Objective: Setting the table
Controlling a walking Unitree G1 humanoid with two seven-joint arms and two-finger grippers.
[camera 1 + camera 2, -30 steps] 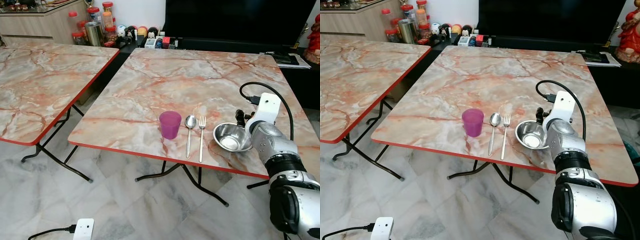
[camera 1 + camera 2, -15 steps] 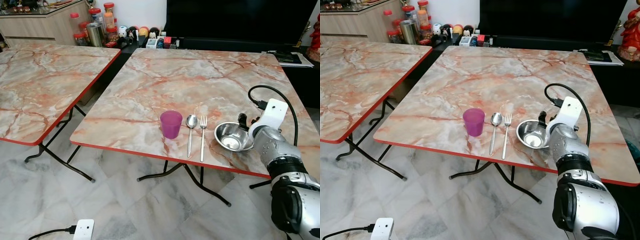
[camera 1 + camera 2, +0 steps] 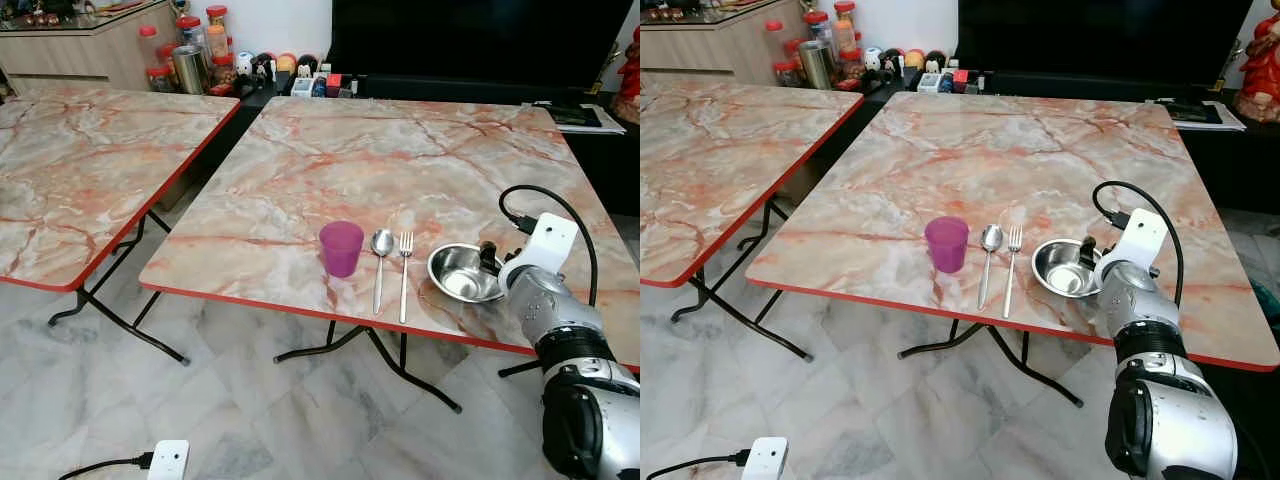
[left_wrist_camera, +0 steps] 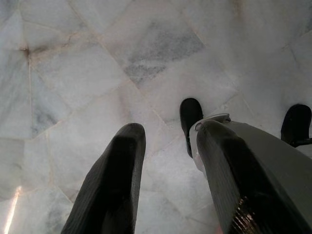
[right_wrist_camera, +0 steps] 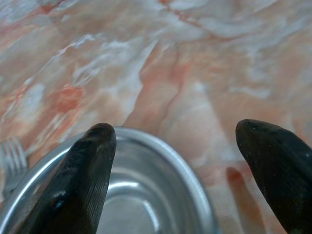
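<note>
Steel bowl (image 3: 464, 273) sits on the table (image 3: 400, 170), its rim between the spread-open right tool (image 5: 180, 161).

The marble table (image 3: 400, 160) carries cup (image 3: 341, 248), spoon (image 3: 380, 262), fork (image 3: 404, 270), bowl (image 3: 463, 272).

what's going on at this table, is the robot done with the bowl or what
The robot is setting a marble-patterned folding table. Near its front edge stand a purple cup, a spoon, a fork and a steel bowl in a row. The right tool is open at the bowl's right side, one finger over the rim, not clamping it. The left tool hangs open over the tiled floor.
</note>
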